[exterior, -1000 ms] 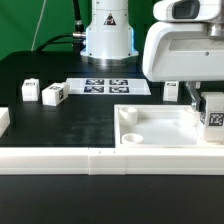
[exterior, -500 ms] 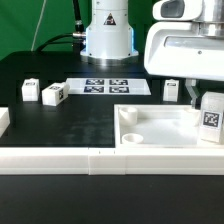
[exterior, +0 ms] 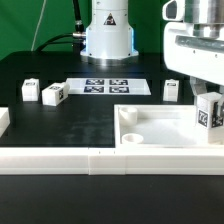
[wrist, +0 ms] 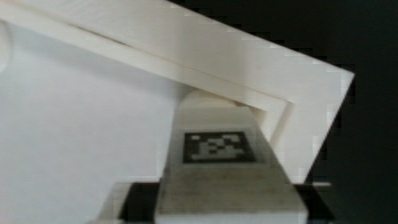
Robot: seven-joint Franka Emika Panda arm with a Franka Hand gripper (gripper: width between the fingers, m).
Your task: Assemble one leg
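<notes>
Turned in place, the hand [exterior: 208, 100] clamps the upright leg [exterior: 209, 112].

Both views are evenly and brightly lit from overhead, with no hard shadows. In the exterior view the matte black worktop [exterior: 60, 70] stays dark, while the large white open plastic tray [exterior: 160, 130] nearly washes out. The wrist view is soft and out of focus, its white surfaces a muted grey, with only faint grey shading along edges.
</notes>
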